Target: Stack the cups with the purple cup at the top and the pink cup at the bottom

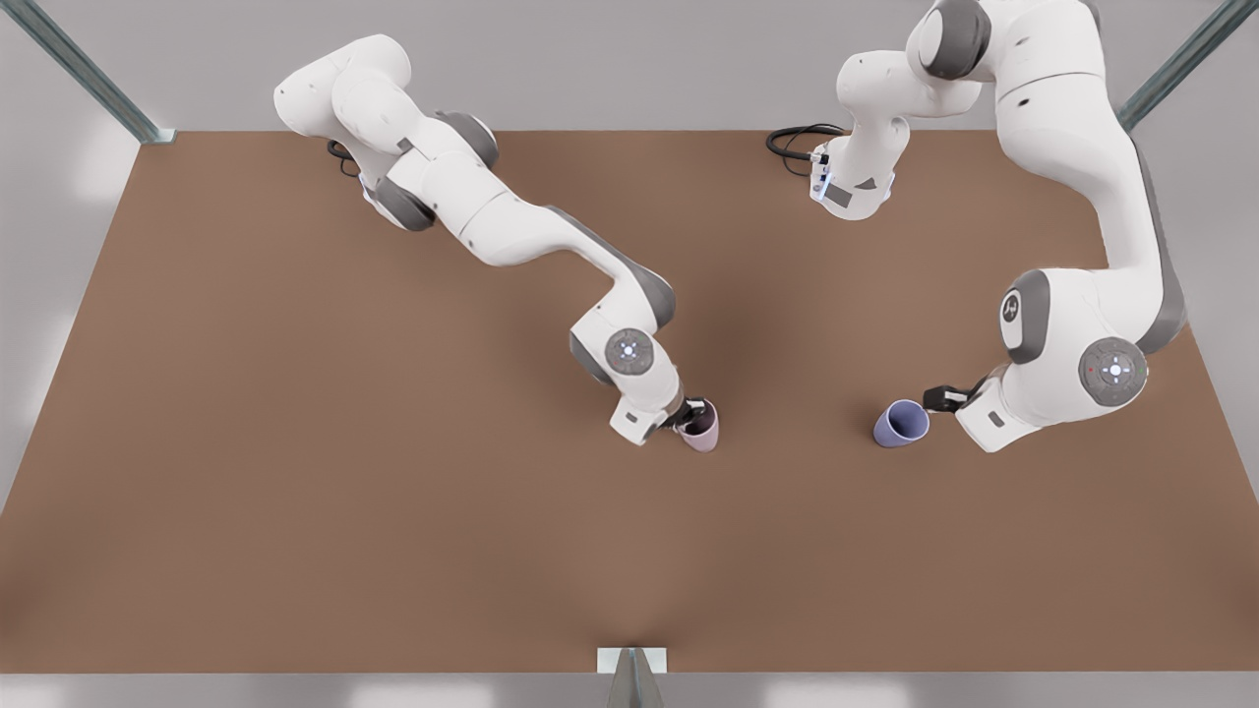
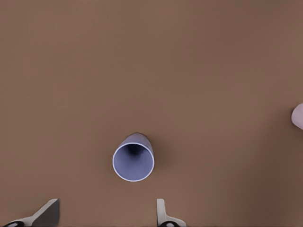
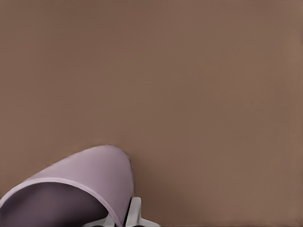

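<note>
The pink cup stands near the table's middle, and its wall looms close in the right wrist view. My right gripper, on the arm at the front view's left, is shut on the cup's rim, with one finger pressed on the outer wall. The purple cup sits upright toward the front view's right, its mouth open to the left wrist camera. My left gripper hovers beside and above it, open, not touching it. The pink cup's edge also shows in the left wrist view.
The brown table has wide bare room toward its front and the front view's left. A black cable lies coiled at the back, near an arm's base. Metal frame posts stand at the back corners.
</note>
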Controlling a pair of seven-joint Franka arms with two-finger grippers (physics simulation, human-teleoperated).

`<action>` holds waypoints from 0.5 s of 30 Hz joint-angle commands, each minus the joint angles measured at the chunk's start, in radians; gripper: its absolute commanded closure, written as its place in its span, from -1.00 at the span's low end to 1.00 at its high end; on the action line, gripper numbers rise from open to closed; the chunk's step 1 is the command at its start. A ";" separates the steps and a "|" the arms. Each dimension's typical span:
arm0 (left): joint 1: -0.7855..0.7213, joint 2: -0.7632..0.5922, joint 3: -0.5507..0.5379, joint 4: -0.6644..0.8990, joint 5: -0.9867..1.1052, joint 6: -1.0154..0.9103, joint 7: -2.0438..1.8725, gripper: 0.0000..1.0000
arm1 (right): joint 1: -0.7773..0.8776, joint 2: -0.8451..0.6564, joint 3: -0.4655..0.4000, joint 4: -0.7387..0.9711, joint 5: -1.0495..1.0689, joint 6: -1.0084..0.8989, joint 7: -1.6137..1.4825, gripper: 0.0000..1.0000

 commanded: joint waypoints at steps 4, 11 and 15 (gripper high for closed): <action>0.048 0.046 0.012 -0.133 -0.003 0.309 -0.010 -1.00 | 0.012 -0.002 -0.002 -0.001 -0.047 -0.017 0.173 -0.10; 0.058 0.086 0.012 -0.256 -0.005 0.403 -0.045 -1.00 | 0.015 0.001 -0.002 -0.001 -0.047 -0.002 0.173 -0.91; 0.057 0.106 0.011 -0.284 -0.006 0.403 -0.048 -1.00 | 0.017 0.007 -0.002 -0.001 -0.047 0.015 0.173 -0.94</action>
